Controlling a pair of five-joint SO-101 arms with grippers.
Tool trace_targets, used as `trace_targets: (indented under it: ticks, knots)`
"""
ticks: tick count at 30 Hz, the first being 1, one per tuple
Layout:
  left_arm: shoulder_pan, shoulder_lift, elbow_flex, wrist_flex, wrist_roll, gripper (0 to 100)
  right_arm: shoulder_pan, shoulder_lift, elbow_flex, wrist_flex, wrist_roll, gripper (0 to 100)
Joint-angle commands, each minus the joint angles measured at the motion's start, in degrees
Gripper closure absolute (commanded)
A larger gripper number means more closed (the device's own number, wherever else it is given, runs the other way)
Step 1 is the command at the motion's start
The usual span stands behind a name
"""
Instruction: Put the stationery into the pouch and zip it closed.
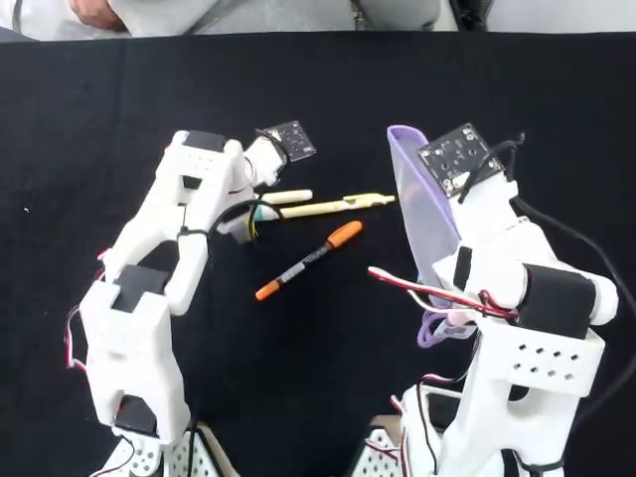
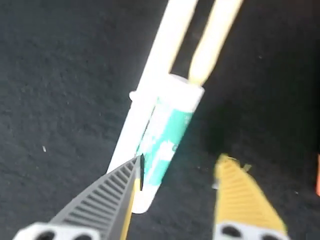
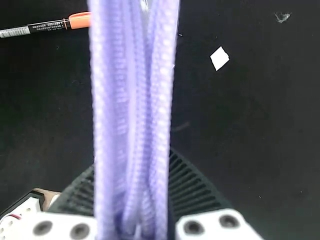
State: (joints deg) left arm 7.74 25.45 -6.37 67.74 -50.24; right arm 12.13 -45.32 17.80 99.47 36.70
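On the black worktop (image 1: pixel 328 89), seen from above, the lilac pouch (image 1: pixel 422 214) stood on its edge under the right arm, probably held upright so that its mouth could face the stationery. An orange marker (image 1: pixel 308 260) lay loose between the two arms. A cream pen (image 1: pixel 343 206) lay just beside a white stick (image 1: pixel 288 197) at the left arm's tip. Each arm's wrist covered its own fingers from this angle, and whether the pouch's zip was open could not be told.

Under the left wrist, the left gripper (image 2: pixel 182 161) had its fingers (image 2: pixel 107 197) spread, one on each side of the teal-labelled white tube beside the white stick (image 2: pixel 167 135), a stance that suited picking it up. The grey finger seemed to touch the stick, though blur left that uncertain. The cream pen (image 2: pixel 212 40) ran out of view.

At the right wrist, the right gripper (image 3: pixel 131 165) pinched the pouch (image 3: pixel 132 100) between its fingers (image 3: pixel 195 187), a firm hold for a limp thing. The pouch hid its own opening. The orange marker (image 3: pixel 50 24) was cut off at one end, and a small white scrap (image 3: pixel 219 57) lay well apart.
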Motion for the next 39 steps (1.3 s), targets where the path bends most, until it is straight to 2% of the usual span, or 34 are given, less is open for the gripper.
trace_targets:
  ticks: [1, 5, 9, 12, 18, 21, 24, 27, 29, 33, 39]
  knots:
    - [0.4, 1.2, -2.7, 0.4, -0.4, 86, 0.8, 0.0, 1.0, 1.8, -0.5, 98.7]
    - [0.0, -0.9, -5.0, 2.0, -0.4, 86, 0.8, 0.0, 1.0, 1.8, -0.5, 98.7]
    - [-0.7, -1.4, -6.0, 1.1, -0.4, 82, 0.8, 0.0, 1.0, 1.8, -0.5, 98.7]
    - [-0.8, 0.6, -5.6, 0.2, -0.4, 79, 0.8, 0.0, 1.0, 1.8, -0.5, 98.7]
    - [-0.8, 7.6, -6.1, 0.0, -0.4, 78, 0.8, 0.0, 1.0, 1.8, -0.5, 98.7]
    - [-0.8, 9.3, -6.1, 0.1, -0.4, 79, 0.8, 0.0, 1.0, 1.8, -0.5, 98.7]
    - [-0.9, 8.2, -6.1, 0.4, -0.4, 88, 0.8, 0.0, 1.0, 1.8, -0.5, 98.7]
    - [-0.9, 4.7, -6.1, 0.4, -0.4, 98, 0.8, 0.0, 1.0, 1.8, -0.5, 98.7]
    - [-1.6, 1.3, -5.7, 0.5, 0.0, 95, 0.8, 0.0, 1.0, 1.8, -0.5, 98.7]
    - [-3.6, -6.9, -5.6, 0.4, 0.7, 97, 0.4, 0.0, 0.8, 1.8, -0.5, 98.7]
    - [-6.8, -22.2, -5.8, -3.3, 13.8, 97, 0.4, 0.0, 0.7, 1.8, -0.5, 98.7]
